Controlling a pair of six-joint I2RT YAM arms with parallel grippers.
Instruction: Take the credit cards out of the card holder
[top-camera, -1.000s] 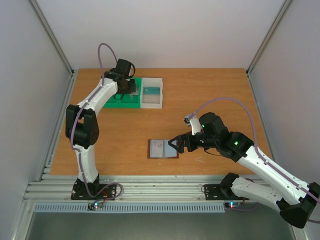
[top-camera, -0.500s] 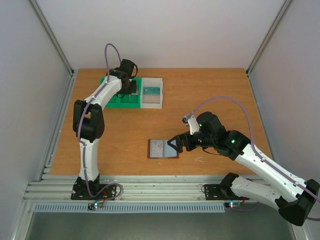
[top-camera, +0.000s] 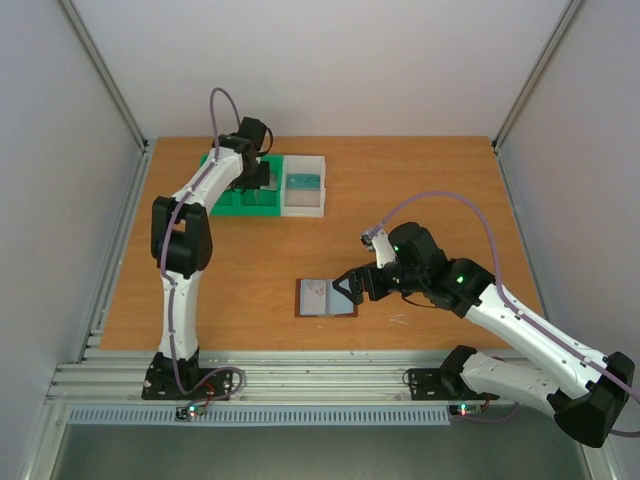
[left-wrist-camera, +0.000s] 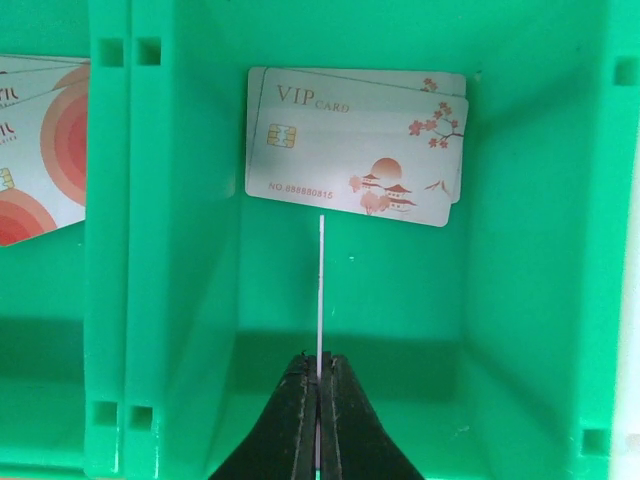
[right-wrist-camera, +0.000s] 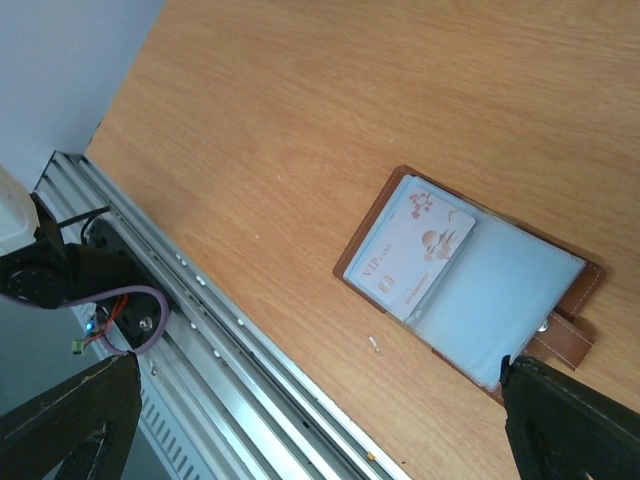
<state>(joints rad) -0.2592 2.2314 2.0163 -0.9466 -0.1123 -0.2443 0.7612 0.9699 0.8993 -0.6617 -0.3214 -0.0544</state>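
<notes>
From above, we see the left gripper (top-camera: 250, 183) reached out over the green bin (top-camera: 222, 206), with a white bin (top-camera: 303, 197) just beside it on the hand's right. The right gripper (top-camera: 345, 289) hangs at the right edge of the wallet (top-camera: 318, 297), which lies open on the table (top-camera: 430, 180), well apart from both bins.

From the left wrist, our fingers are pressed together on a thin card (left-wrist-camera: 321, 285), seen edge-on and pointing straight ahead of the tips. Beyond it, on the compartment floor, lie two pale cards (left-wrist-camera: 355, 150), stacked slightly askew. Red cards (left-wrist-camera: 35, 150) sit in the compartment to the hand's left.

From the right wrist, the fingers (right-wrist-camera: 70, 420) are spread wide and hold nothing. Ahead of them the wallet shows one last card (right-wrist-camera: 410, 255) in its left sleeve; the right sleeve looks empty.

We judge two risks. The thin card is pinched only by its edge, so on release it could tip against a wall or over the divider. And nothing pins the wallet, so tugging the last card may drag the whole wallet, or the fingers may catch the sleeve instead.
</notes>
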